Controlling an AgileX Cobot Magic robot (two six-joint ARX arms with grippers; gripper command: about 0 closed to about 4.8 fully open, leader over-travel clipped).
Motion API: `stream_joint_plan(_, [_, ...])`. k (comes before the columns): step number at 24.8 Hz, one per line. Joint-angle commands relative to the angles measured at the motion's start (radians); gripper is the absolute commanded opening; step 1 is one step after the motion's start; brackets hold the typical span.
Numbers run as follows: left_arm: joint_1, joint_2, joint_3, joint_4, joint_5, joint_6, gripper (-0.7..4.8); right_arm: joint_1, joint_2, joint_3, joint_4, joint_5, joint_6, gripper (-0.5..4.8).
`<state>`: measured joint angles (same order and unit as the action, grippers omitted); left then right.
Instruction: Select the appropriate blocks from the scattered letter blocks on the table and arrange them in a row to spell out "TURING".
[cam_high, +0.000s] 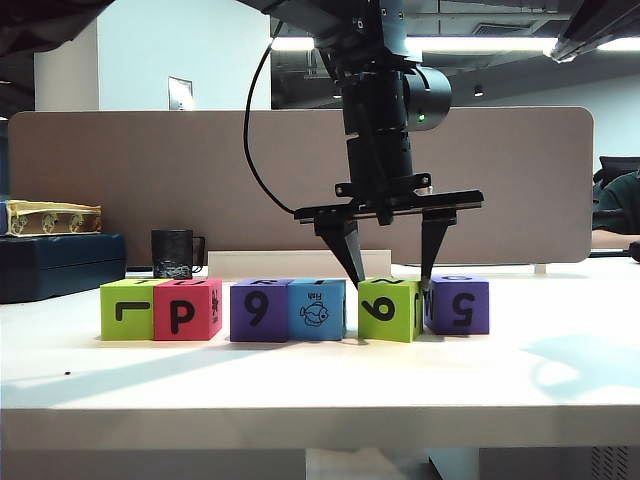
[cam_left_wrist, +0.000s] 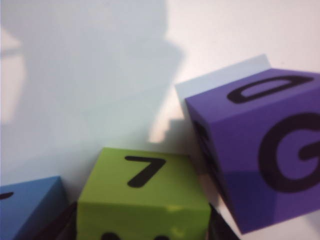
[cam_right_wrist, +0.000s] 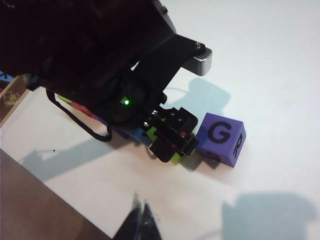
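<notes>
Six letter blocks stand in a row on the table (cam_high: 320, 380): lime green (cam_high: 127, 310), red-pink (cam_high: 187, 308), purple (cam_high: 260, 310), light blue with a fish (cam_high: 318, 310), lime green (cam_high: 388, 310) and purple (cam_high: 460, 304). My left gripper (cam_high: 392, 283) points down, open, one finger on each side of the second lime green block (cam_left_wrist: 142, 195), which rests on the table. Its dark fingers (cam_left_wrist: 60, 226) flank that block, with the purple G block (cam_left_wrist: 260, 150) close beside it. My right gripper (cam_right_wrist: 141, 212) hovers shut and empty above the table's front edge, apart from the G block (cam_right_wrist: 220, 137).
A black mug (cam_high: 172, 254) stands behind the row at the left, before the brown-grey divider panel (cam_high: 120, 180). A dark blue case (cam_high: 60, 262) with a yellowish tray (cam_high: 50, 216) lies far left. The left arm (cam_right_wrist: 100, 65) fills much of the right wrist view.
</notes>
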<state>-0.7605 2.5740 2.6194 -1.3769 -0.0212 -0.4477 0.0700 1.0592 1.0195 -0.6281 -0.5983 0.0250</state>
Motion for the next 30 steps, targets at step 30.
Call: stream_joint_plan(30, [0.094,-0.217,0.139,-0.057,0.000,0.259,1.33,0.003,0.138,0.005,0.036,0.084,-0.004,-0.01])
